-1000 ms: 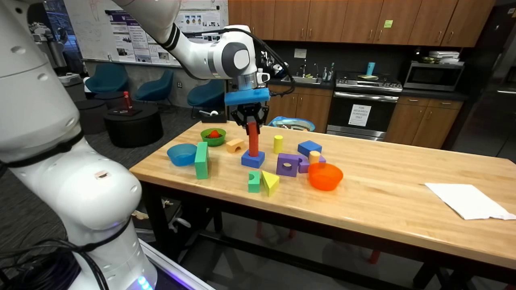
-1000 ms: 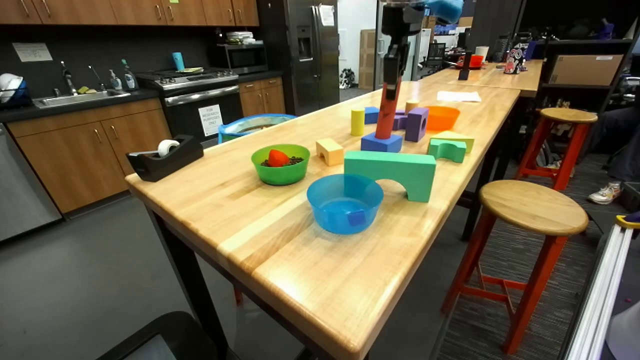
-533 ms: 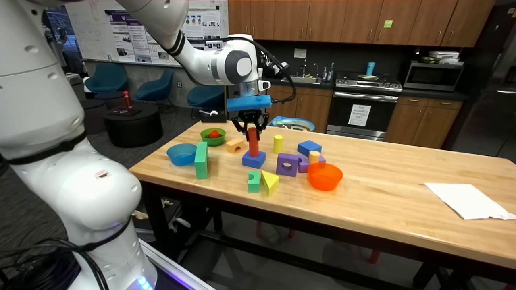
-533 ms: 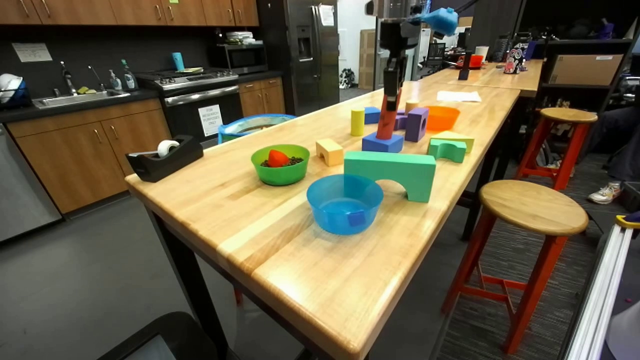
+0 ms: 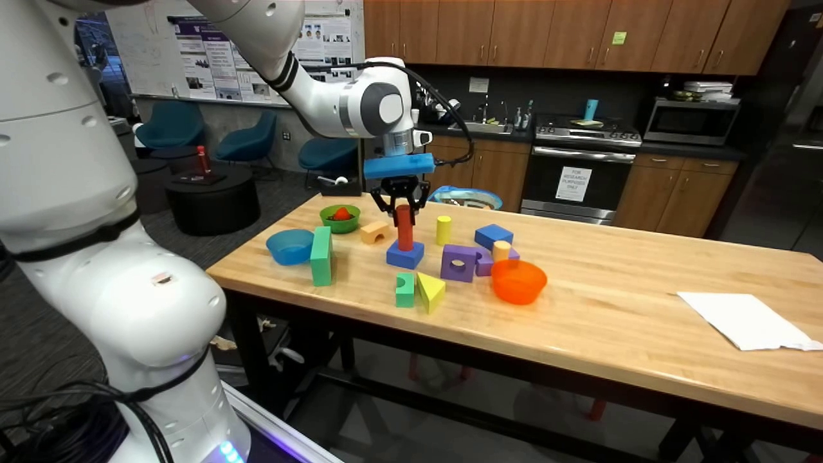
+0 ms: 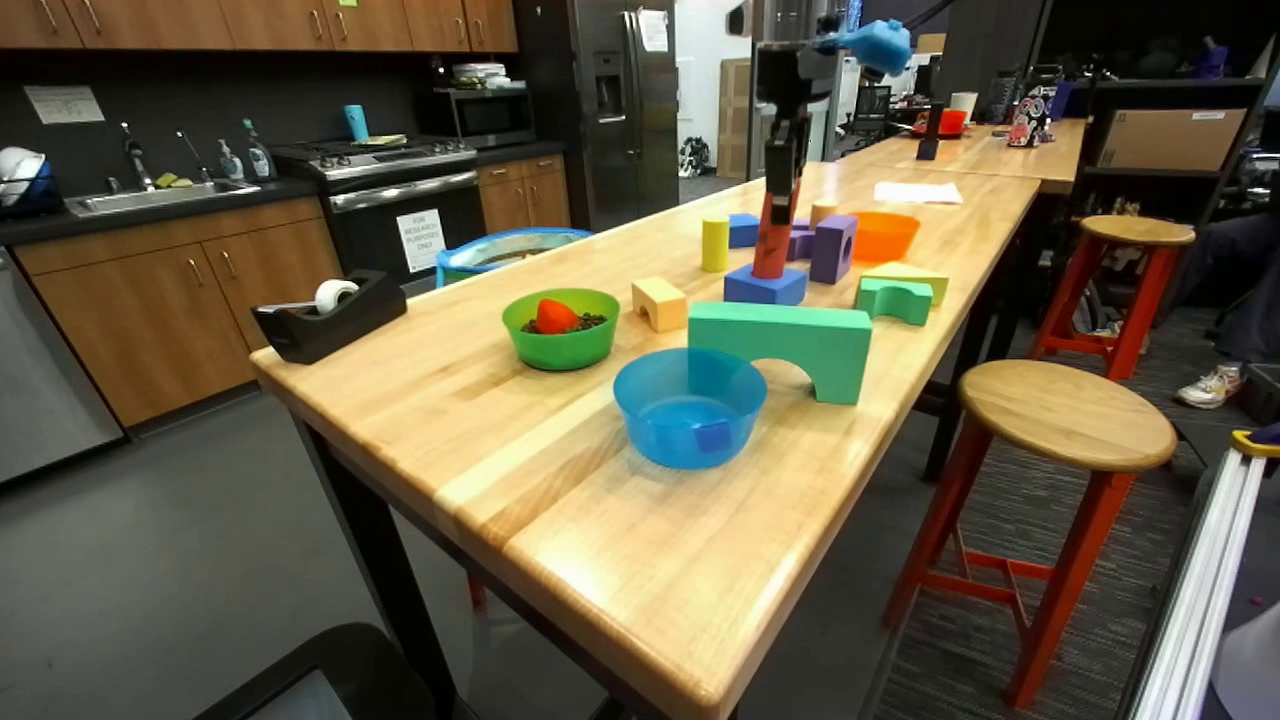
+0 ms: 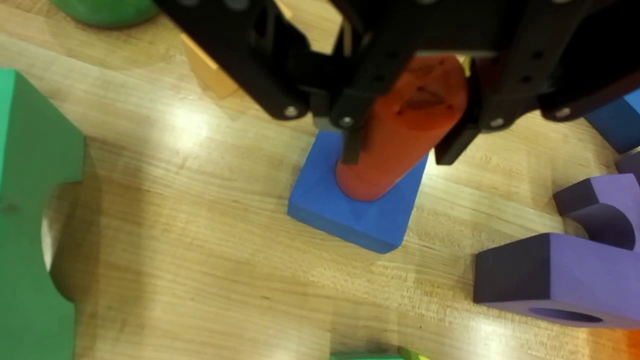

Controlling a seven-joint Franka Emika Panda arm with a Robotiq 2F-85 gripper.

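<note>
the gripper [image 5: 404,217] is grasping the red cylinder [image 7: 395,135], its black fingers [image 7: 452,142] set against opposite sides of the upper part; the cylinder stands nearly upright on the flat blue block [image 7: 345,215], its lower end resting on that block's top face; by its plain look it is probably light, stiff enough to hold its shape and hard to break, though whether it is painted wood or firm foam i cannot tell; its curved side could let it roll or slip if pinched off centre, so the sounder hold is square across its width, high on the side, clear of the block below; as for containers, the green bowl [image 6: 562,350] holds a red rounded piece [image 6: 556,317] among small dark pellets [image 6: 590,321]; the translucent blue bowl [image 6: 665,420] stands just beside the green arch block [image 6: 790,330], with a darker blue patch [image 6: 713,436] low down that may be inside it or on its wall; the orange bowl [image 5: 519,286] stands near the purple block with a hole [image 5: 458,252], its inside hard to read; beyond the table [image 5: 611,257] a blue-rimmed bin [image 6: 452,262] shows contents too unclear to name.
</note>
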